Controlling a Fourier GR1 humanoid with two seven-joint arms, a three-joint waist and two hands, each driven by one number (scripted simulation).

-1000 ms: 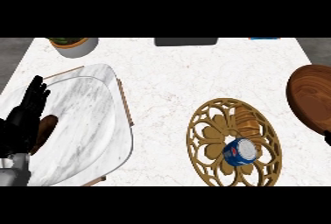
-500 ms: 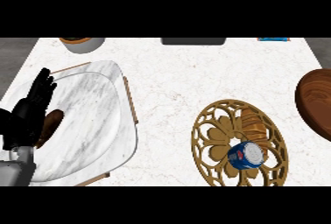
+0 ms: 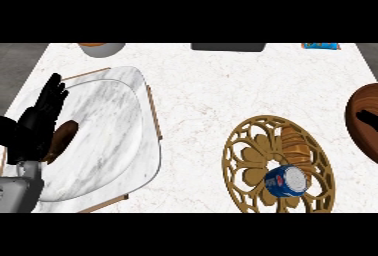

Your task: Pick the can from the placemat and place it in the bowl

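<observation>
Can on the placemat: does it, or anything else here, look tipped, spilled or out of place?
Nothing stands out. The can sits on the placemat, the bowl is at the right edge, and the left hand rests open at the left.

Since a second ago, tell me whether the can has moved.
No. The can sits in the same near part of the placemat; only the view shifted.

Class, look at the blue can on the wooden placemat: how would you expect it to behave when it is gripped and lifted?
The can stands upright and looks small, so it is probably light. Its smooth round side may slip or turn in a grip. The openwork placemat under it is uneven, so a sideways nudge could tip it, and then it would likely roll.
</observation>
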